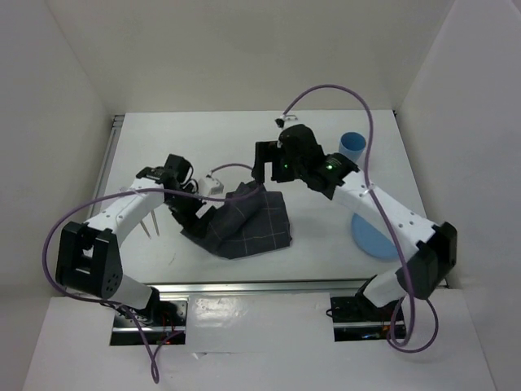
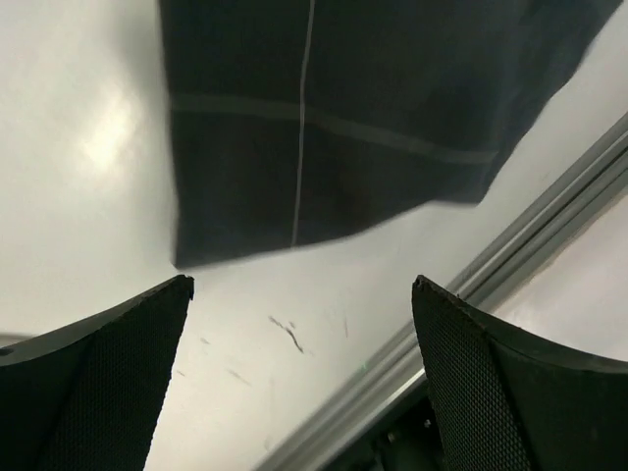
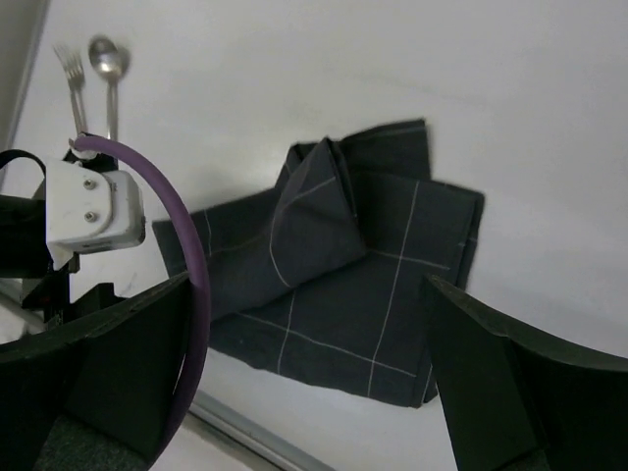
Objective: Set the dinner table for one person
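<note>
The left gripper (image 2: 303, 292) and right gripper (image 3: 306, 285) both hang with jaws spread and empty above a rumpled dark checked cloth (image 1: 252, 224) lying on the white dinner table (image 1: 321, 244) beneath them.

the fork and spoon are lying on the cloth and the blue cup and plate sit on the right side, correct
No. The fork and spoon lie on the bare dinner table, apart from the cloth, as the right wrist view shows. The blue cup and plate do sit on the right side.
</note>
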`<state>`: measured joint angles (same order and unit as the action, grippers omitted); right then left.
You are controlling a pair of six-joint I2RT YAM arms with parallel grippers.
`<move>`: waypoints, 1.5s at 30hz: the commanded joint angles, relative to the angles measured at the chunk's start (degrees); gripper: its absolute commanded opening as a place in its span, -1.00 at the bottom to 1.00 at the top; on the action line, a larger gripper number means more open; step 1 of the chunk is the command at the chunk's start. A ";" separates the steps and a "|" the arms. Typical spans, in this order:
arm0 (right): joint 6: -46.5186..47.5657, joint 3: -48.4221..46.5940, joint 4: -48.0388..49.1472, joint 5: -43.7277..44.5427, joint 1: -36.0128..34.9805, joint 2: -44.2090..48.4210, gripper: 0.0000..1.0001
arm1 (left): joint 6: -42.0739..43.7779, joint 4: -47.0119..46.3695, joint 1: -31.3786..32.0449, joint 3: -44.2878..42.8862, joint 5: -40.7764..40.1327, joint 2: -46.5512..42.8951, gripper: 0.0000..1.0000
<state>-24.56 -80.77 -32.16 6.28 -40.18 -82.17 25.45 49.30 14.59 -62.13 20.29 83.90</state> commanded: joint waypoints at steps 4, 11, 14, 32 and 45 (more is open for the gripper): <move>-0.75 -7.55 -0.09 -14.98 4.93 -17.04 1.00 | -3.74 -4.39 -3.15 8.16 -10.01 -0.93 0.95; 1.35 -7.81 10.01 -26.23 6.35 -26.98 1.00 | -2.43 -2.02 -9.49 5.70 0.88 3.28 0.58; 2.05 -9.22 10.01 -25.71 6.35 -31.90 0.97 | -1.28 -0.78 -9.49 5.18 -1.13 7.22 0.67; 0.83 -5.45 16.61 -26.14 9.42 -18.91 0.99 | -0.40 -5.79 -11.25 5.17 -6.14 11.11 0.72; -3.04 -8.00 9.05 -26.85 14.26 -25.83 0.93 | 1.27 -2.90 -14.14 5.18 0.69 8.48 0.61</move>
<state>-27.42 -87.11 -19.29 -20.60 -26.06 -103.79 24.91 44.31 2.17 -56.84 15.75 94.61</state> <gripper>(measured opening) 0.967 0.811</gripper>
